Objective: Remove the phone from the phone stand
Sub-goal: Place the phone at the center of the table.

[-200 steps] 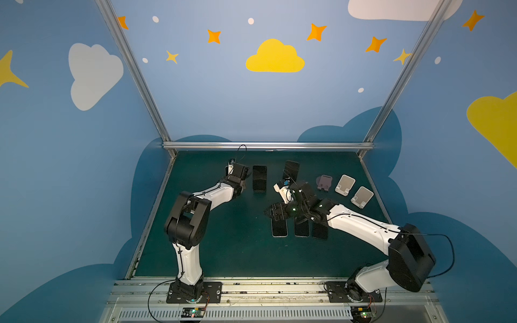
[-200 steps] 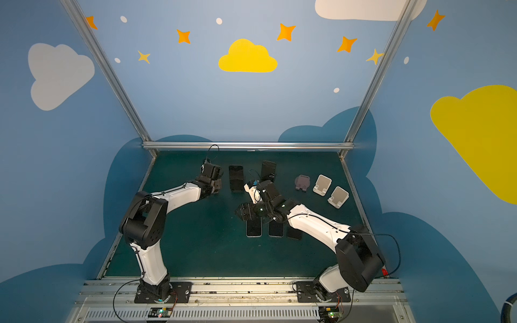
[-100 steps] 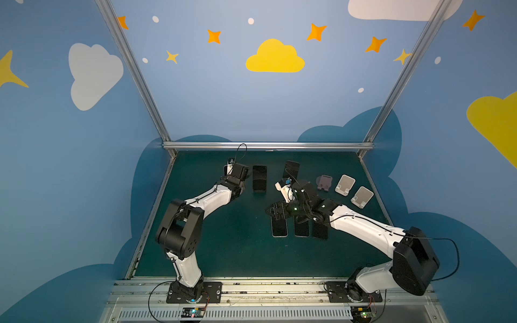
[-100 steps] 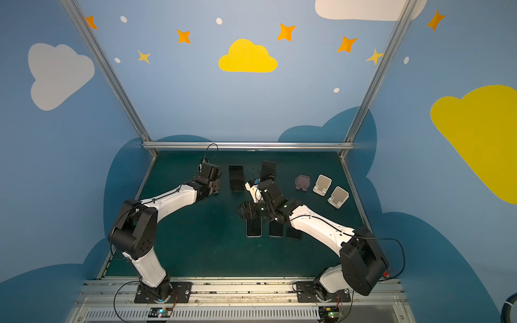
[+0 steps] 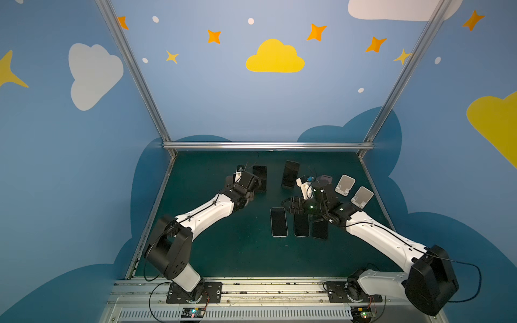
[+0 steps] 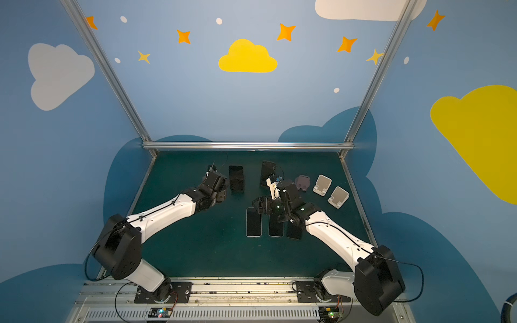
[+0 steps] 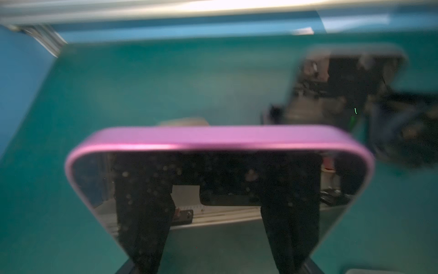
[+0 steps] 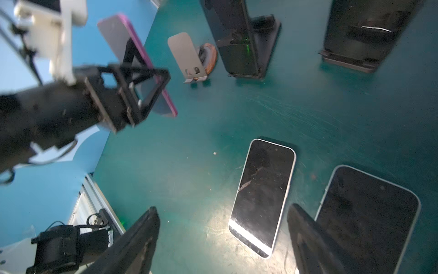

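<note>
Near-left mat (image 5: 237, 251) free; flat phones (image 5: 301, 228) & stands (image 5: 346, 184) crowd ctr-right.

Blue walls (image 5: 265, 106) close in the space, painted with a yellow cloud (image 5: 275, 57), a white cloud (image 5: 92, 74), orange stars (image 5: 316, 32) and darker blue cloud shapes (image 5: 349, 128) low down, as both top views show. Slanted aluminium posts (image 5: 133, 72) run down the corners to a horizontal bar (image 5: 265, 145) at the back edge of the dark green table (image 5: 237, 251), whose near edge meets a metal rail (image 5: 265, 288) and a slotted panel (image 5: 265, 314). In the right wrist view a bright patch of glare (image 8: 213, 227) lies on the scuffed green surface.
</note>
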Controlling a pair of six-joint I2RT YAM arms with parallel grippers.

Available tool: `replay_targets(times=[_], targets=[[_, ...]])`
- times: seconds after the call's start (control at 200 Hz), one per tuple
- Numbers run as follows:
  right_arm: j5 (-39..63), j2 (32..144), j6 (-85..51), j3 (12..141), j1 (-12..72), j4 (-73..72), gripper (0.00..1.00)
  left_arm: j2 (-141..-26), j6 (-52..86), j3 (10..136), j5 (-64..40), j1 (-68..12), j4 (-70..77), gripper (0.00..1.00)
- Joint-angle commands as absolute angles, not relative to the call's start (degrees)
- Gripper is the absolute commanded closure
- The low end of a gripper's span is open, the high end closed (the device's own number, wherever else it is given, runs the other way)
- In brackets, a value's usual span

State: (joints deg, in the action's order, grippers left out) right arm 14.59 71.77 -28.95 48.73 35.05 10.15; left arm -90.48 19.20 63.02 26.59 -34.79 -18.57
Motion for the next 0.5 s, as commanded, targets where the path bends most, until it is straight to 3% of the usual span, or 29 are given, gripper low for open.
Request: replay_targets(times=[0.0,0.215,0.496], targets=[[14.0,68.6,-30.6,47.0,34.2,11.2,0.15,-88.0,22.5,62.3,26.0,-38.7,-23.6,0.35],[11.8,63.2,-30.6,44.0,33.0,12.0,0.15,-87.4,28.4,62.8,21.4,-43.9,-30.8,0.35],[9.1,55.6,-31.3,38.9,32.8,7.5,0.15,-91.9,30.1,65.6,14.0,-44.8,-37.4,0.34]])
